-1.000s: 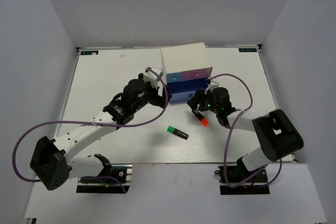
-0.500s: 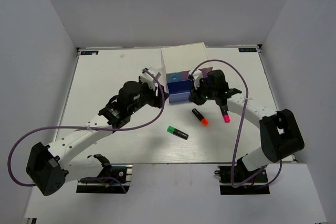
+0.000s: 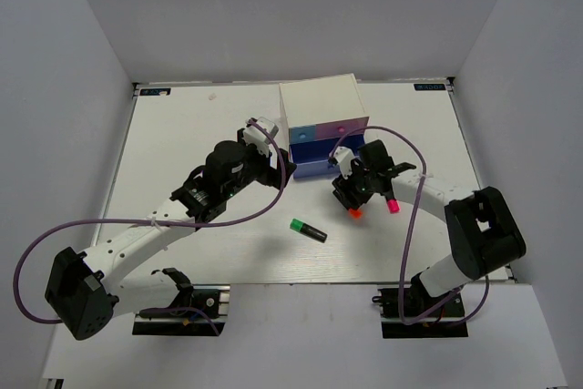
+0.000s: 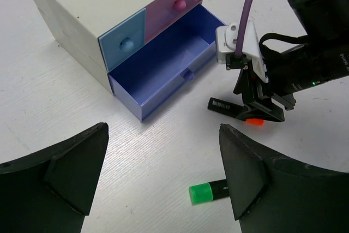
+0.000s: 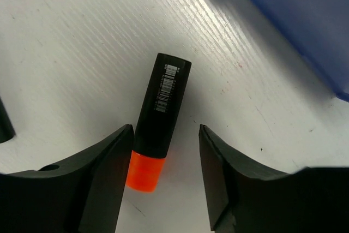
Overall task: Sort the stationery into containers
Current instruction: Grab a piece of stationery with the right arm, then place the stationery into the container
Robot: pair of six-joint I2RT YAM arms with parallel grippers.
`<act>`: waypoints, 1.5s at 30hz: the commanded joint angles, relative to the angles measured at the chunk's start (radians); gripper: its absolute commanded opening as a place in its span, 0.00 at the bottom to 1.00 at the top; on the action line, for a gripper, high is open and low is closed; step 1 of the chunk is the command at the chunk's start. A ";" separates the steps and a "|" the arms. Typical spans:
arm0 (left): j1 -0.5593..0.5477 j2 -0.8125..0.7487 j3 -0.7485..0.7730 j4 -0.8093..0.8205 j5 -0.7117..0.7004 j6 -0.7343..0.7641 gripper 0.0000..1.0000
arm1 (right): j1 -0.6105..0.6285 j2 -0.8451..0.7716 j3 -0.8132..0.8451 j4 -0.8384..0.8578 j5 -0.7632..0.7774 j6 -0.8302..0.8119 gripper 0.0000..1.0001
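Observation:
An orange-capped highlighter (image 5: 161, 107) lies on the table between the fingers of my right gripper (image 5: 165, 151). It rests against the left finger (image 5: 103, 184), with a gap to the right one. This gripper (image 3: 351, 198) is open, low over the table in front of the pulled-out periwinkle drawer (image 4: 163, 64), where nothing shows inside. The light blue drawer (image 4: 124, 42) and pink drawer (image 4: 177, 6) are closed. A green-capped highlighter (image 3: 308, 230) lies nearer the front, and a pink-capped one (image 3: 392, 205) lies right of the right gripper. My left gripper (image 4: 163, 178) hangs open above the table, left of the drawer.
The white box (image 3: 319, 107) stands at the back middle of the white table (image 3: 182, 143). Grey walls close in the back and both sides. Purple cables loop beside both arms.
My right gripper has moved from by the drawer front down over the orange-capped highlighter. The pink-capped highlighter now lies uncovered on its right. The left arm has barely shifted.

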 commanded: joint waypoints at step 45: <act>-0.001 0.003 -0.036 0.045 0.693 0.251 0.64 | 0.039 -0.039 0.337 -0.041 -0.018 -0.930 0.06</act>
